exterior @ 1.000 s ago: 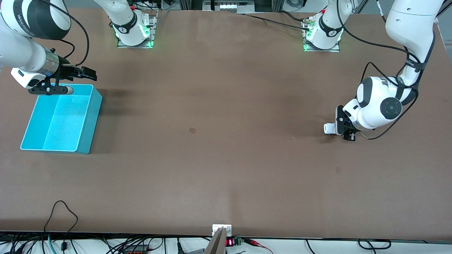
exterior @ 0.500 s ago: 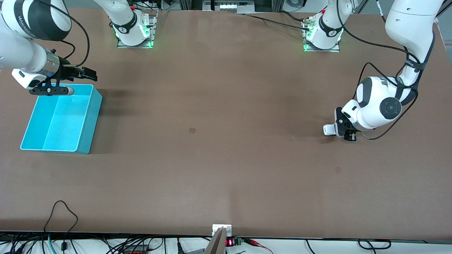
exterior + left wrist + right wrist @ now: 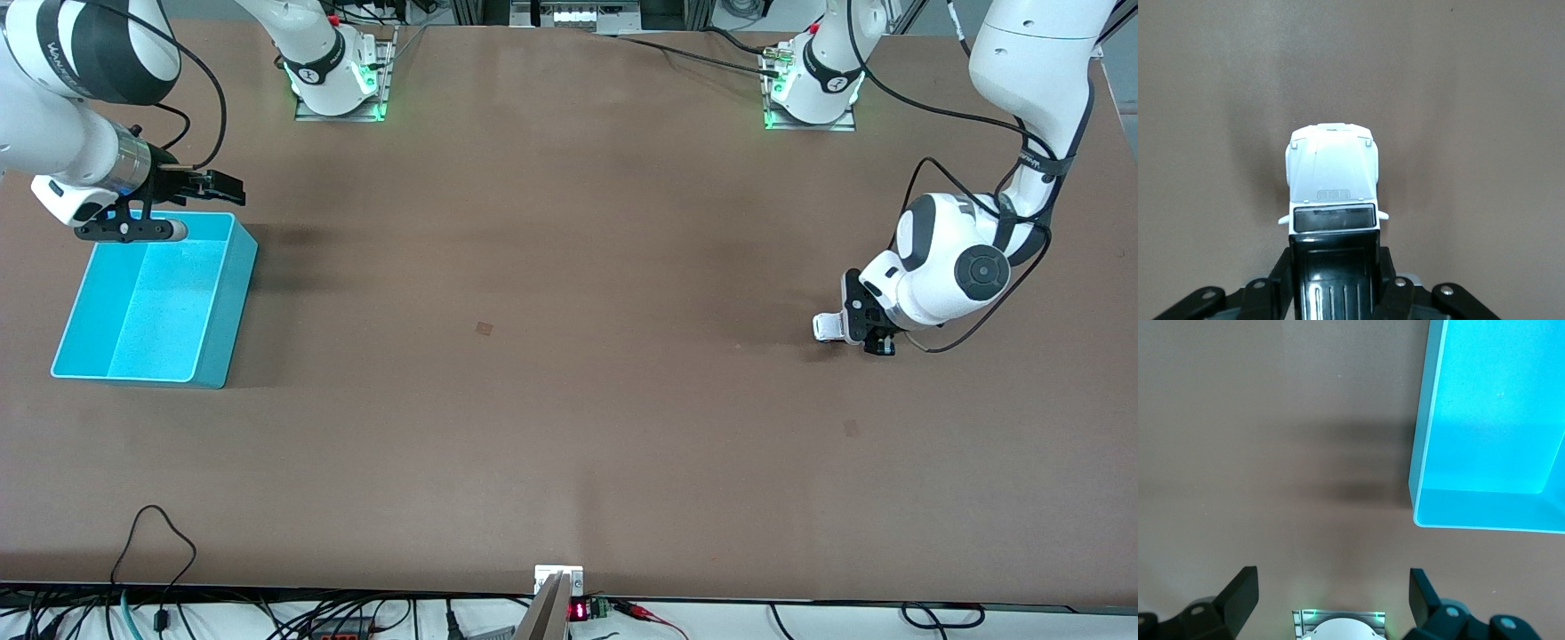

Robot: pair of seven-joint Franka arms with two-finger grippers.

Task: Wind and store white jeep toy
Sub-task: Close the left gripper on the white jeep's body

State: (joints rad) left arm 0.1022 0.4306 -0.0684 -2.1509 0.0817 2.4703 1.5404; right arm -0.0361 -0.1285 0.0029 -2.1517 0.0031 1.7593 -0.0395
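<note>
in the front view my left gripper (image 3: 867, 333) is low over the table (image 3: 569, 373) near the left arm's end, and the white jeep toy (image 3: 827, 326) pokes out from it. compared with a second ago, my left hand and the jeep have not moved, so i think i am holding the car still, not rolling it along the top to wind it up, and the winding is not done yet. my left arm comes down from its base, bends at the elbow and curls low so the wrist points sideways at the table top. my right gripper (image 3: 218, 185) hangs by the corner of the cyan bin (image 3: 227, 302) that lies farthest from the front camera, and that arm waits; it has hardly moved. the bin has nothing in it, so the storing part is not yet done. in the left wrist view my left gripper (image 3: 1335, 280) is squeezed shut on the black roof part of the white jeep toy (image 3: 1331, 170), and the white hood sticks out over the brown table. in the right wrist view my right gripper (image 3: 1335, 597) has its fingers spread wide and holds nothing, with the cyan bin (image 3: 1425, 467) just beside it.
</note>
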